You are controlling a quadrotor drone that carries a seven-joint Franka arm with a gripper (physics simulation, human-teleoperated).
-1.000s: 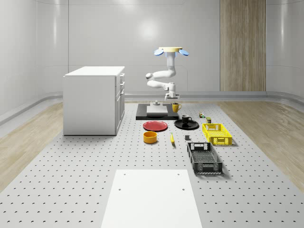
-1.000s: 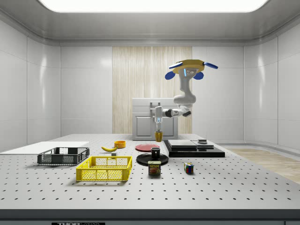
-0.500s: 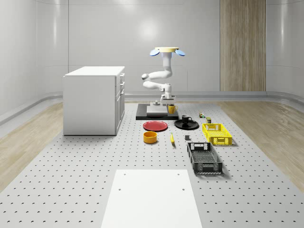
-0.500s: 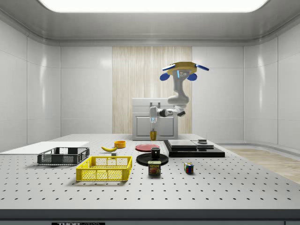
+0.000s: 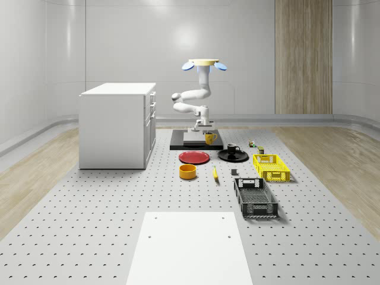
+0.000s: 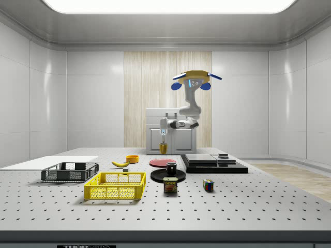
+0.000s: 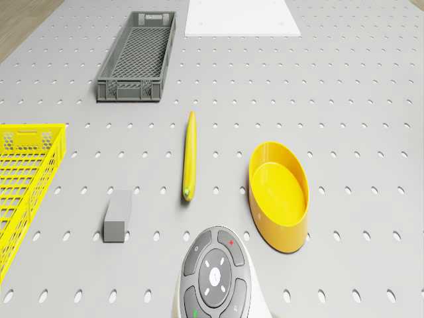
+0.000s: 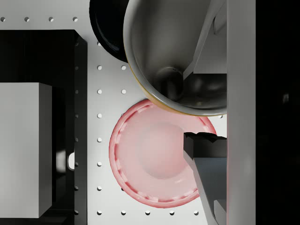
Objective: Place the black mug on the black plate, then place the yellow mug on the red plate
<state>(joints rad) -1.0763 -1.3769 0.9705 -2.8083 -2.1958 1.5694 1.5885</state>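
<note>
**Yellow mug held in the air beside the red plate**

The drone (image 5: 203,63) hovers high in the upper middle of the whole-scene view, above the black platform (image 5: 196,142) at the far end of the perforated table (image 5: 89,237). Its arm bends down to the gripper (image 5: 206,132), whose fingers are pinched on the rim of the yellow mug (image 5: 209,138). The mug hangs straight below the gripper, clear of the table, with the red plate (image 5: 194,157) lower in the frame and a little to the left.

In the side view the mug (image 6: 163,149) hangs above the red plate (image 6: 162,162), near the frame's middle. The wrist view looks into the mug (image 8: 173,61), one finger (image 8: 206,42) inside it and one outside, with the red plate (image 8: 157,154) beneath.

The black mug (image 5: 232,149) stands on the black plate (image 5: 233,156), right of the red plate.
</note>
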